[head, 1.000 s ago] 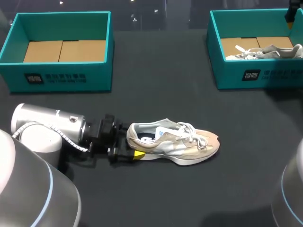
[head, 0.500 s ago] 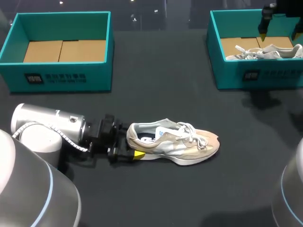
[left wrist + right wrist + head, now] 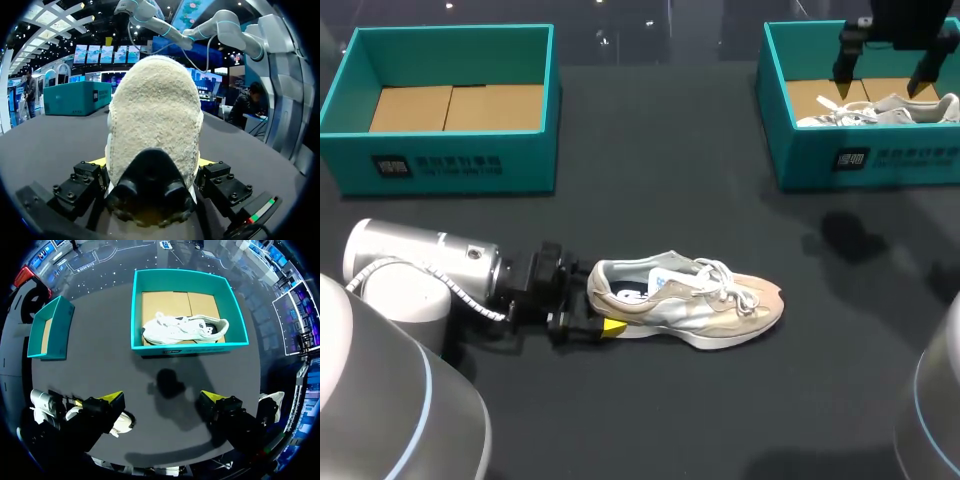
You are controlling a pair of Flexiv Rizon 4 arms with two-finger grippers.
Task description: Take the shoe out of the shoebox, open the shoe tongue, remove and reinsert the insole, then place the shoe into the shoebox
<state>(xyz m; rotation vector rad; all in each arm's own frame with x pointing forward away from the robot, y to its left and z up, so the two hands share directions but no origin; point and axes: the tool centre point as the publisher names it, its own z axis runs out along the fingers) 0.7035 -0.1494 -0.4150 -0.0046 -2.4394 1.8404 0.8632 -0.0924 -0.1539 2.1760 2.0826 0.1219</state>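
The left tool clamps the heel of the beige shoe, which lies upright mid-surface. The right tool hangs open, high near the right shoebox that holds a white shoe.

A black table fills the frame. At its upper right stands a teal box with a white shoe lying inside.

R hand open; shoe lies in shoebox ahead.
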